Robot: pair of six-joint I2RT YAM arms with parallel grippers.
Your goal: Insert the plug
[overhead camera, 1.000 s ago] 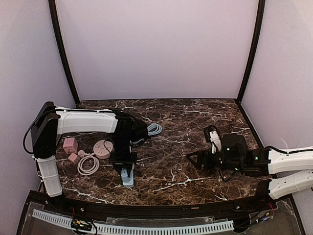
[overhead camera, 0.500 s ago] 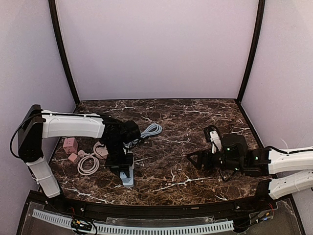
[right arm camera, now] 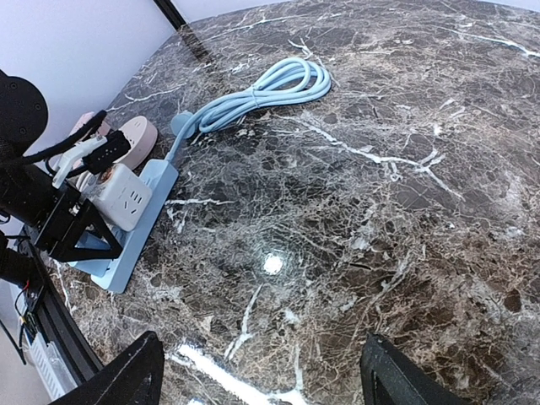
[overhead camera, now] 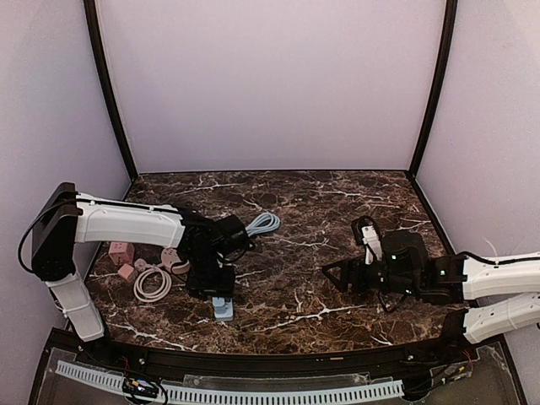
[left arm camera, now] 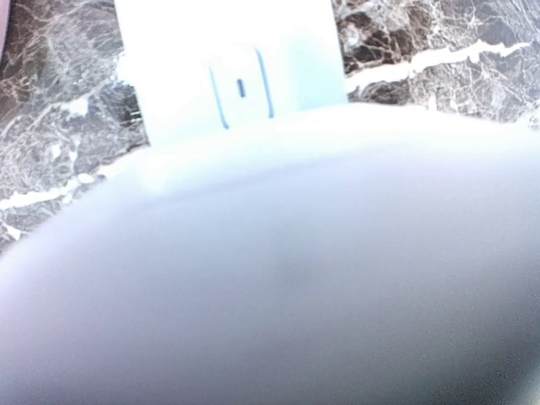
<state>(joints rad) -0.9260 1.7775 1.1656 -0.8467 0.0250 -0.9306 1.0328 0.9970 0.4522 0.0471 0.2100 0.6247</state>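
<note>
Since the earlier frame the left tool (overhead camera: 215, 291) has dropped lower over the blue power strip (right arm camera: 139, 232) at the desk's (overhead camera: 321, 202) near-left edge. The white plug (right arm camera: 126, 201) sits on that strip. Whether the left tool grips it I cannot tell. The right tool (right arm camera: 257, 371) gapes empty. Seating looks about finished, but the next move is to close the left jaws again.

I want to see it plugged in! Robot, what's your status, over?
Right jaws open, empty. Left jaws at the white plug cube, grip unclear. Cube sits on blue power strip. Nothing blocking.
</note>
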